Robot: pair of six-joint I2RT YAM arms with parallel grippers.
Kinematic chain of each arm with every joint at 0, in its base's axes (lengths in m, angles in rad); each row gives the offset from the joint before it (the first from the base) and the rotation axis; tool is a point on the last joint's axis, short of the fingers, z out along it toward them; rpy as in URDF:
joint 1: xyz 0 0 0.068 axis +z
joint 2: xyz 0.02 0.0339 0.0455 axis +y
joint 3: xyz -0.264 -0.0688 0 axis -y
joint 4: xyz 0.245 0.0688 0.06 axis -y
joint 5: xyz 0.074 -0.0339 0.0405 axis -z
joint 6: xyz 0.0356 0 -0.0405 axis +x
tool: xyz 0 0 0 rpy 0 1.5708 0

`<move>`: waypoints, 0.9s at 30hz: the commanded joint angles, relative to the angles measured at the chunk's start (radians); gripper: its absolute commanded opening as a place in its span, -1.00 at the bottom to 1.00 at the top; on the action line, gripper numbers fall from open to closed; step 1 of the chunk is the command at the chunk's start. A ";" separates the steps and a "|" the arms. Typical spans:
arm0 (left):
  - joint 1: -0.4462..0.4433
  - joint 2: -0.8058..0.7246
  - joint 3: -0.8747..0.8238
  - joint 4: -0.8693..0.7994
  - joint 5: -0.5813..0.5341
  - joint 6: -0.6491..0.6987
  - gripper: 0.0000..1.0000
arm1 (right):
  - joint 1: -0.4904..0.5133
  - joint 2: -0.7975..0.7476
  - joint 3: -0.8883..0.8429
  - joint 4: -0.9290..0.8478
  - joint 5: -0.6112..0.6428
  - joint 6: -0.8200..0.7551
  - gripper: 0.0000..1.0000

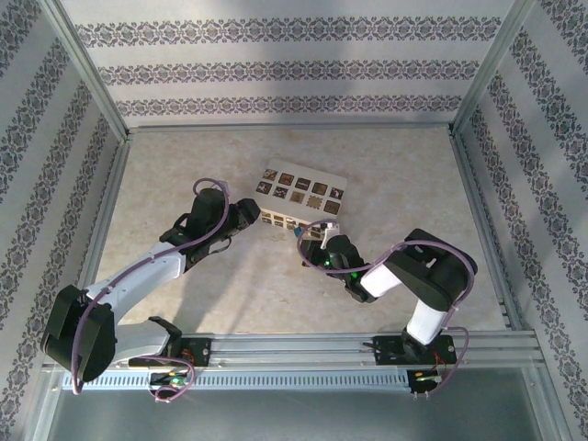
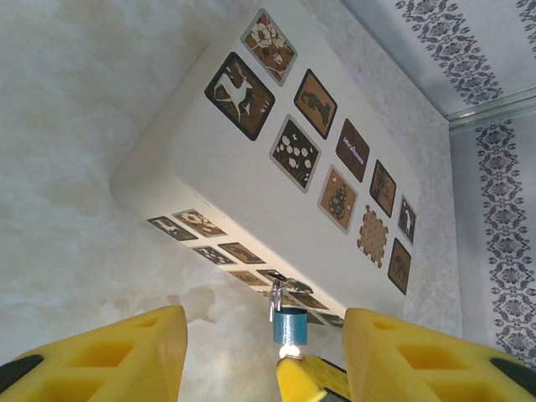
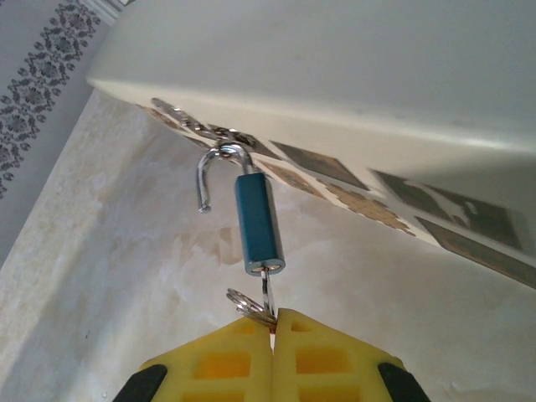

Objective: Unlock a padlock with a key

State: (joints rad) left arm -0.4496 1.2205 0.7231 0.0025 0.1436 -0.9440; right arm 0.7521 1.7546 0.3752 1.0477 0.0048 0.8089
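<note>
The padlock (image 3: 258, 226) is a tiny blue body hanging in the air beside the cream box (image 3: 335, 67). Its silvery shackle (image 3: 213, 172) stands swung out, the free end clear of the body. A key (image 3: 266, 293) sits in the lock's bottom, with a key ring (image 3: 249, 306) beside it. My right gripper (image 3: 274, 322) is shut on the key. From the left wrist the padlock (image 2: 291, 327) appears between and beyond my left gripper's (image 2: 264, 352) yellow fingers (image 2: 126, 352), which stand apart without touching it. From above, the padlock (image 1: 296, 233) lies between the left gripper (image 1: 250, 213) and the right gripper (image 1: 310, 243).
The cream box (image 1: 303, 197) with dark patterned squares lies on the marbled floor just behind the padlock. Metal-framed patterned walls (image 1: 276, 69) close in the back and sides. The arms' rail (image 1: 303, 354) runs along the near edge.
</note>
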 commanded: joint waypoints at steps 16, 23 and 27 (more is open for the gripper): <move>0.028 -0.045 0.006 -0.043 -0.044 0.040 0.03 | -0.041 0.107 0.005 0.136 -0.052 0.098 -0.94; 0.054 -0.061 0.009 -0.069 -0.051 0.068 0.10 | -0.041 0.048 -0.025 0.099 -0.011 0.074 -0.63; 0.093 -0.073 0.021 -0.091 -0.049 0.104 0.20 | -0.044 0.001 -0.060 0.069 0.019 0.059 -0.41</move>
State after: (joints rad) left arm -0.3866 1.1717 0.7231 -0.0456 0.1093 -0.8902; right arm 0.7151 1.7996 0.3462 1.1378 -0.0086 0.8841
